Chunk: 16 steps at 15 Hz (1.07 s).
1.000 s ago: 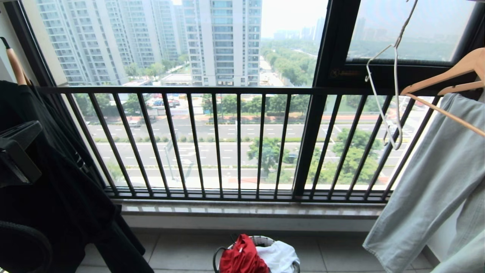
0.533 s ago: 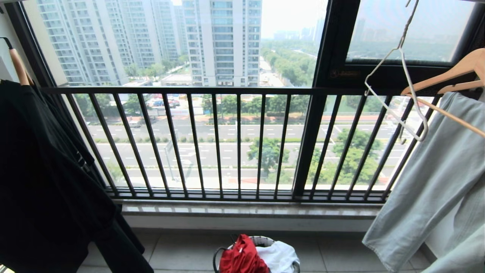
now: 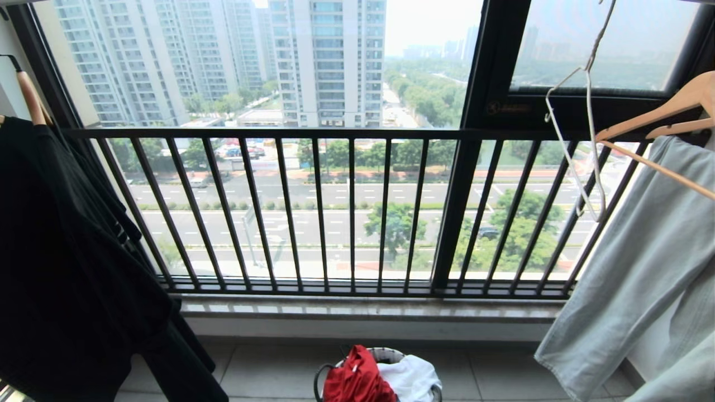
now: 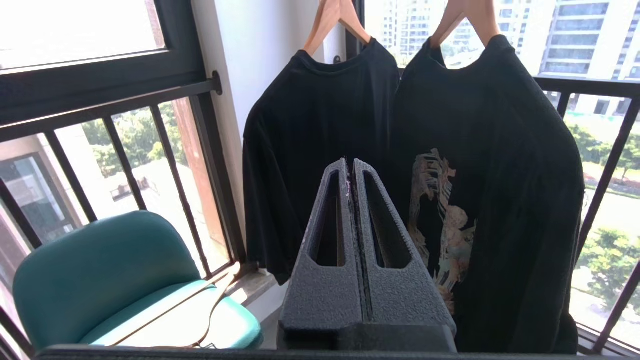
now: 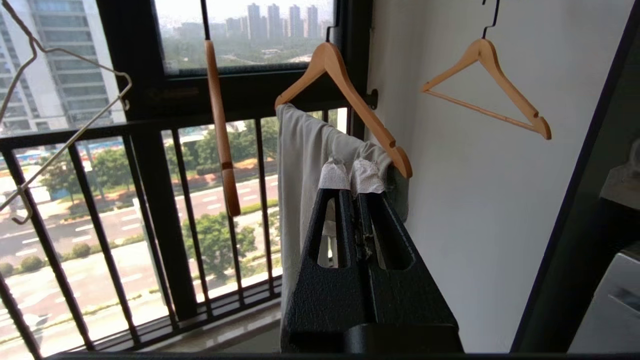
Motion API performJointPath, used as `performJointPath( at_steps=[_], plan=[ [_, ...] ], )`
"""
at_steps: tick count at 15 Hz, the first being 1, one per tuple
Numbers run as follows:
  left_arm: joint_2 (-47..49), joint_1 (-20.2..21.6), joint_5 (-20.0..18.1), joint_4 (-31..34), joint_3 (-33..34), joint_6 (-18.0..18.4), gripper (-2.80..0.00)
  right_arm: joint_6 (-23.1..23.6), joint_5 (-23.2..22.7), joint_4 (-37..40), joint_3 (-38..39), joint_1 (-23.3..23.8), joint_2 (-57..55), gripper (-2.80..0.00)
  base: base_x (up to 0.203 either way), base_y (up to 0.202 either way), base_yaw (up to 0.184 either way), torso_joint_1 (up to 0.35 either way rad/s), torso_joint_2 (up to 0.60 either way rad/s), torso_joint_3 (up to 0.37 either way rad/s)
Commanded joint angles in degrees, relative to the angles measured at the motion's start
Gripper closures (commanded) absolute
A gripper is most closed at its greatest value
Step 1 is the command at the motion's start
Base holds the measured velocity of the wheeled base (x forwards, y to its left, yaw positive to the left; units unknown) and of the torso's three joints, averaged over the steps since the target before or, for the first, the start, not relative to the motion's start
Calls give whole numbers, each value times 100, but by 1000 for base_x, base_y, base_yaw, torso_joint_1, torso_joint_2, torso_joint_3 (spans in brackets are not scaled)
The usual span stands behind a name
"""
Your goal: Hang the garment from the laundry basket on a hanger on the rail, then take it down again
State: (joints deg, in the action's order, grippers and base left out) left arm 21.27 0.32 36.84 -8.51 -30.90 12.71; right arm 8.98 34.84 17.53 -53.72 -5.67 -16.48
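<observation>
The red shirt [image 3: 357,377] lies bunched in the basket [image 3: 391,354] on the floor, low and well apart from both hands. Left hand [image 4: 352,167] and right hand [image 5: 352,187] are each shut, empty. The wire hanger [image 3: 586,139] hangs bare.

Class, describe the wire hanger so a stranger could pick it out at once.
Find the tall window with its dark barred railing. Right of the thick window post hangs the wire hanger, beside pale trousers. Unlike the thick wooden hangers, it is thin, white and empty.
</observation>
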Motion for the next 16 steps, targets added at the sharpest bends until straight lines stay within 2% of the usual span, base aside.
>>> performJointPath(
  at_steps=[1, 3, 5, 7, 10, 11, 14, 16],
  plan=[
    [-386, 118, -50, 9, 170, 23, 0, -4, 200, 81, 4, 36, 50, 0, 0, 0, 0, 0, 0, 0],
    [-521, 119, -114, -23, 677, 20, 0, -95, 413, 275, 40, 47, 48, 0, 0, 0, 0, 0, 0, 0],
    [-814, 116, -162, -30, 1012, 5, 0, -96, 367, 352, 106, 412, 54, 0, 0, 0, 0, 0, 0, 0],
    [-1034, 110, -625, -23, 1352, -60, 0, -92, 289, 359, 338, 505, 123, 0, 0, 0, 0, 0, 0, 0],
    [-1442, 12, -906, -27, 2043, -184, 0, -100, 60, 353, 1073, 489, 570, 0, 0, 0, 0, 0, 0, 0],
    [-1594, -11, -1145, -28, 2282, -238, 0, -104, -225, 342, 1453, 502, 798, 0, 0, 0, 0, 0, 0, 0],
    [-2105, -22, -2232, -3, 2792, -534, 0, -127, -1519, 326, 2508, 520, 1436, 0, 0, 0, 0, 0, 0, 0],
    [-2126, -23, -2498, -4, 3081, -673, 0, -238, -1962, 150, 3148, 523, 1607, 0, 0, 0, 0, 0, 0, 0]
  ],
)
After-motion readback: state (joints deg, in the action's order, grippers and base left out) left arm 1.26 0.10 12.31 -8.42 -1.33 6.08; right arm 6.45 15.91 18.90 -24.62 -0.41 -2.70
